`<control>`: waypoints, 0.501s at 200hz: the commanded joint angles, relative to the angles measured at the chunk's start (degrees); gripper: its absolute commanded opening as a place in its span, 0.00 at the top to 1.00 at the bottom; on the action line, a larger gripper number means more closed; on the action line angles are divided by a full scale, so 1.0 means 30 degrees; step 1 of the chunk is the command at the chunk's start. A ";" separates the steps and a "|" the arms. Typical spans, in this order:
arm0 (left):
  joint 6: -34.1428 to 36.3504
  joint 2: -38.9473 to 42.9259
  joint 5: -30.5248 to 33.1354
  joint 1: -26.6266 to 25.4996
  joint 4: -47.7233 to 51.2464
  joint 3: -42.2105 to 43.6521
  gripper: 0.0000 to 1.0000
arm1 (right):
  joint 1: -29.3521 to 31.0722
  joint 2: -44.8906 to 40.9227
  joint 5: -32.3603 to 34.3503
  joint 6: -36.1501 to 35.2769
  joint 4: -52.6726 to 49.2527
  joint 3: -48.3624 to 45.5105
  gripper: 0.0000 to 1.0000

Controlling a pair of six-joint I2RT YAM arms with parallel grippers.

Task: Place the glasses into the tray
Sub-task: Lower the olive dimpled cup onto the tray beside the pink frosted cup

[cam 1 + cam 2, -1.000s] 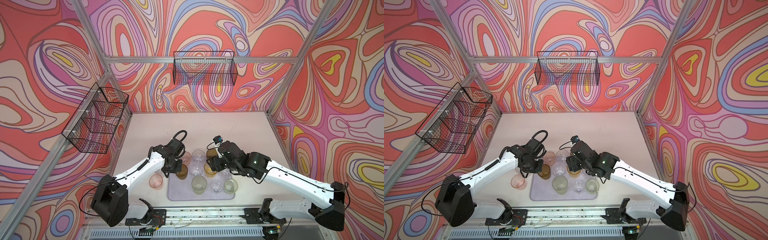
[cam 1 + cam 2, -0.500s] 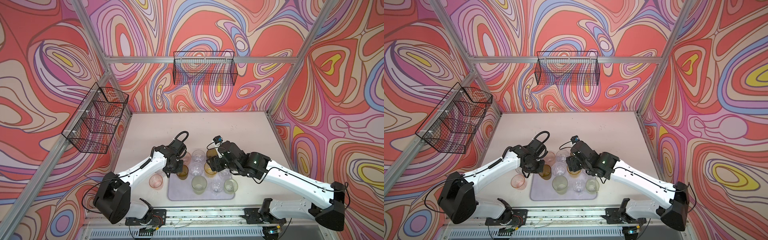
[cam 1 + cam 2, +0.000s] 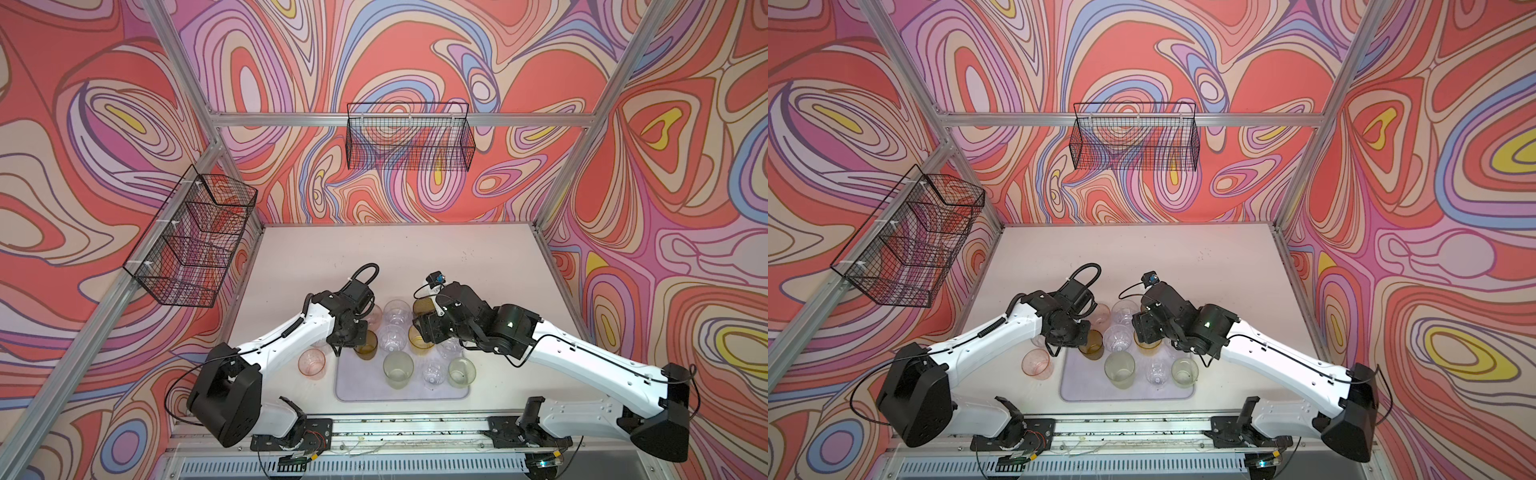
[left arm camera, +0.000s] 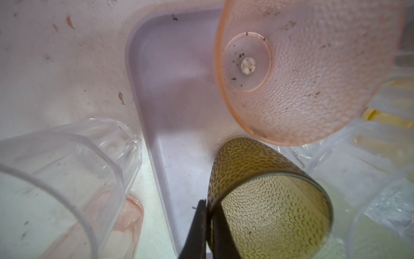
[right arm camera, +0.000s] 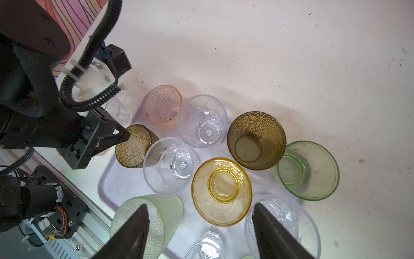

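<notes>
Because both arms cover the far half of the tray point(image 3: 361, 392) in both top views, I read that zone from the wrist views.

Left gripper point(image 4: 209, 226): closed narrow on the wall of an olive-brown tumbler point(image 4: 264, 201), one finger inside the rim and one outside. The fingers point(image 4: 198, 224) are cut off by the frame edge. This tumbler is tilted over the tray's left side; whether its base touches the tray I cannot tell.

Right gripper point(image 5: 201, 235): jaws wide, holding nothing, hovering above an amber-yellow tumbler point(image 5: 221, 190). Only its fingertips point(image 5: 132, 231) show.

Tray contents in the right wrist view:
- dimpled pink tumbler point(image 5: 162, 104)
- clear tumbler point(image 5: 201, 121)
- second clear tumbler point(image 5: 170, 166)
- second olive-brown tumbler point(image 5: 256, 140)
- the amber-yellow one
- pale green tumbler point(image 5: 161, 213), partly behind a fingertip

A green tumbler point(image 5: 308, 170) stands at the tray's edge; on or off it, I cannot tell.

Off the tray, on the bench point(image 3: 374, 249), are two more. A second pink tumbler point(image 3: 311, 363) stands just beside it. A clear faceted tumbler point(image 4: 67, 179) is mostly hidden under the left arm from above
</notes>
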State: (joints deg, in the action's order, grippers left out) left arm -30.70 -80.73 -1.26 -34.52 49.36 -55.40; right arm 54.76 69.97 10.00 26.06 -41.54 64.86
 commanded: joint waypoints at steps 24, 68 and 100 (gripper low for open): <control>-0.0387 -0.0100 0.0099 -0.0127 0.0379 -0.0197 0.83 | -0.0089 0.0053 0.0021 0.0038 0.0171 0.0084 0.24; -0.0484 0.0153 0.0215 -0.0107 0.0839 -0.0397 0.79 | -0.0086 0.0046 0.0031 -0.0023 0.0152 0.0089 0.24; -0.0474 0.0373 0.0065 -0.0123 0.1484 -0.1163 0.74 | -0.0084 0.0054 0.0006 -0.0025 0.0184 0.0111 0.24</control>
State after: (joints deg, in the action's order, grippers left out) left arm -31.35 -80.73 -1.28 -34.57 50.78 -55.94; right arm 54.76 69.97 10.00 26.04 -41.54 64.86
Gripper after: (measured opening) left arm 0.237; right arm 0.761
